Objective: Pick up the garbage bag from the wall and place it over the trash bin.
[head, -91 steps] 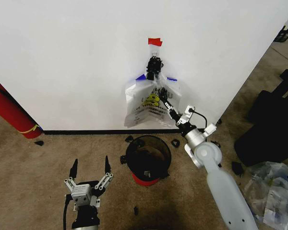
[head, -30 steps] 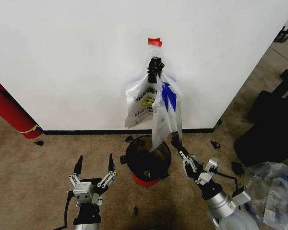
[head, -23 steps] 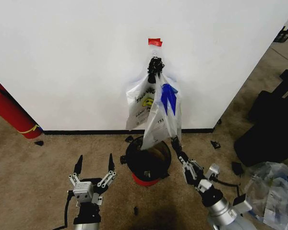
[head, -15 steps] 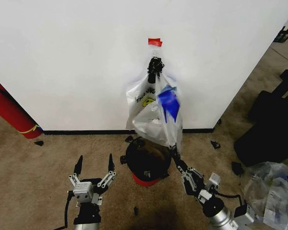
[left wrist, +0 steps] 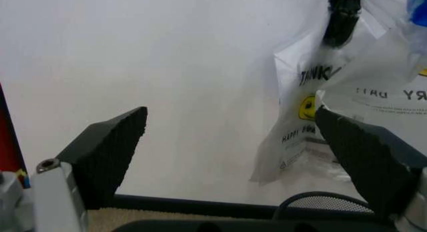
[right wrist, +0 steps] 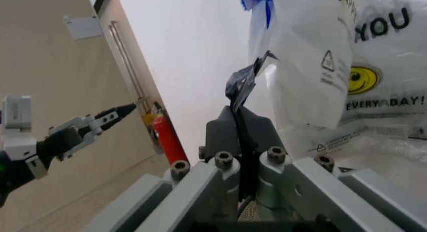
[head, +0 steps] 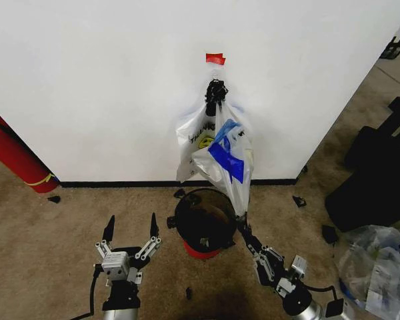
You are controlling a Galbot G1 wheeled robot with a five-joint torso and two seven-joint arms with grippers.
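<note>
- Head view: my right claw [head: 243, 225] pinched the upper edge of the garbage bag [head: 228, 163], which hung from the wall hook above the trash bin [head: 205, 217].
- Left wrist view: my left claw [left wrist: 233, 157] gaped, empty.
- Right wrist view: thin plastic might tear if pulled against the hook.

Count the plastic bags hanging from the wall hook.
2. The garbage bag with blue edges hangs in front, its upper edge pinched by the right gripper. The smiley bag hangs flat behind it. More could hide behind them.
</note>
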